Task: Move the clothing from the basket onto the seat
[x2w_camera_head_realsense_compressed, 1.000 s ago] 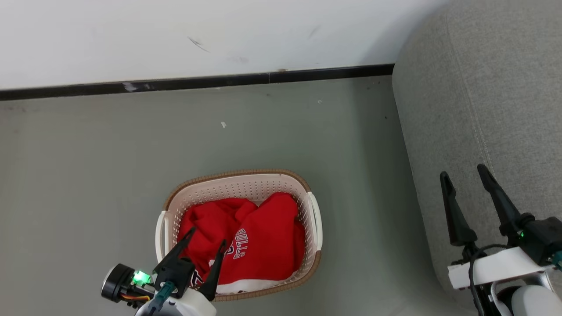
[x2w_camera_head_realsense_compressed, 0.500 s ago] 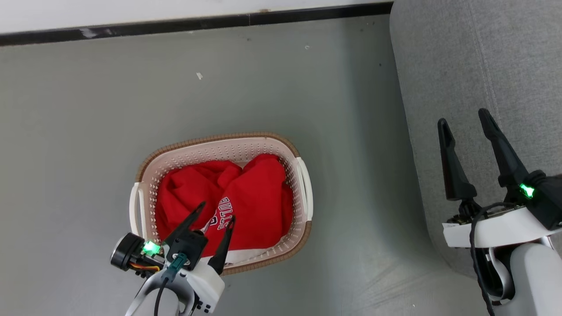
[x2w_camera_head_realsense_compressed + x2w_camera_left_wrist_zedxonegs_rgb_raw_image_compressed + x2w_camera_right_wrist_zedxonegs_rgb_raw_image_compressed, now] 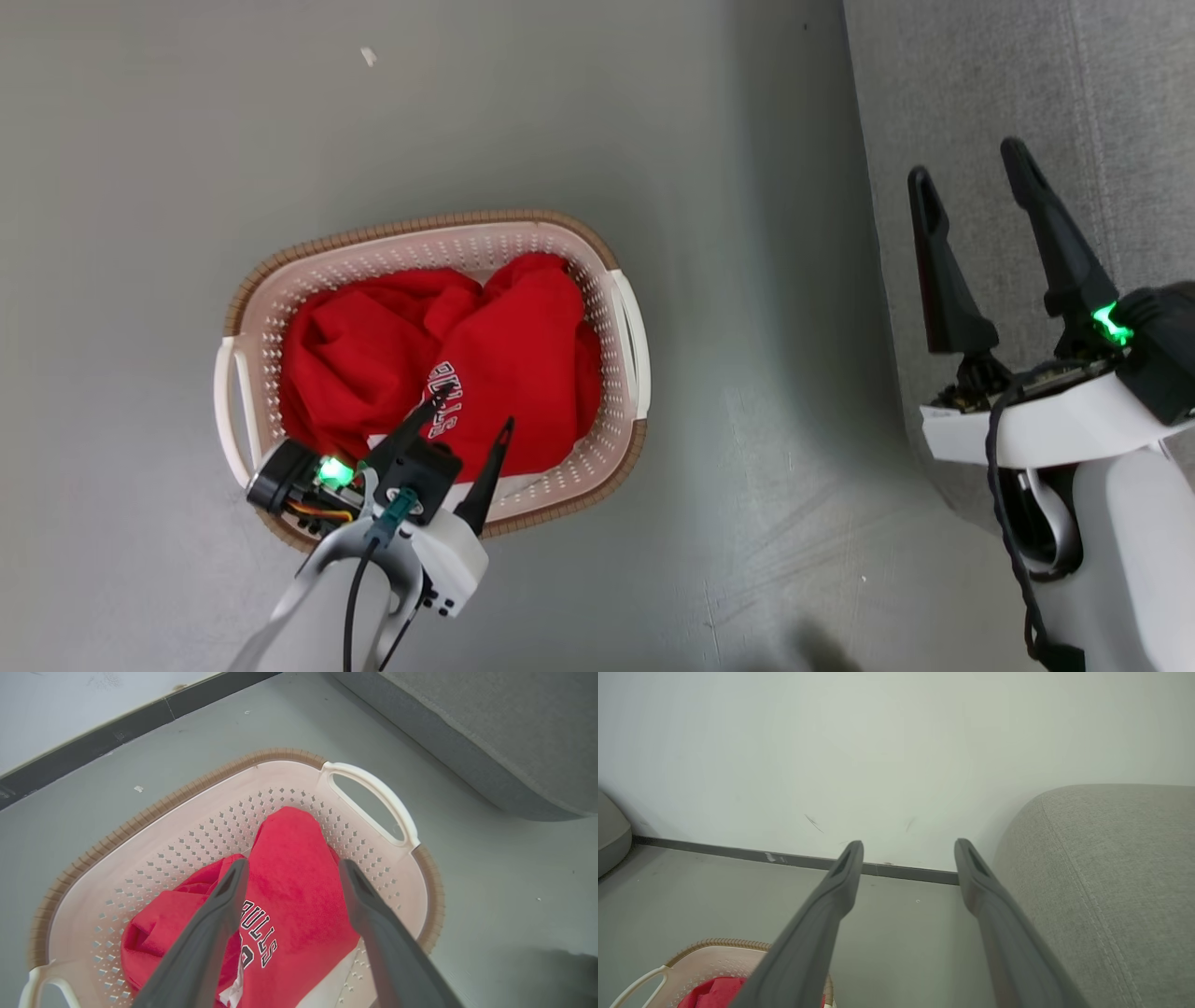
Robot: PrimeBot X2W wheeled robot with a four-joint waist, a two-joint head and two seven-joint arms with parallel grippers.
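Clothing point(image 3: 448, 364): bright red and bunched, lying inside the basket, left of centre in the head view. White "BULLS" lettering point(image 3: 259, 933) faces up, and a white strip shows along the heap's lower edge.
Basket point(image 3: 420, 229): cream perforated plastic with a brown woven-look rim and a white handle point(image 3: 627, 322) on each side. It stands on the floor, apart from the seat.
Seat point(image 3: 1102, 93): grey fabric with stitched seams, along the right edge of the head view.
Left gripper point(image 3: 477, 406): lower left of the head view, over the basket's lower rim. Its fingers are spread wide and point at the red heap, pinching nothing. Whether the tips touch the cloth cannot be told.
Right gripper point(image 3: 966, 159): right side of the head view, over the seat's edge. Its fingers are spread and hold nothing.
Floor point(image 3: 747, 280): smooth, grey-green.
Wall point(image 3: 878, 742): white with a dark baseboard point(image 3: 738, 854), in the upper half of the right wrist view.
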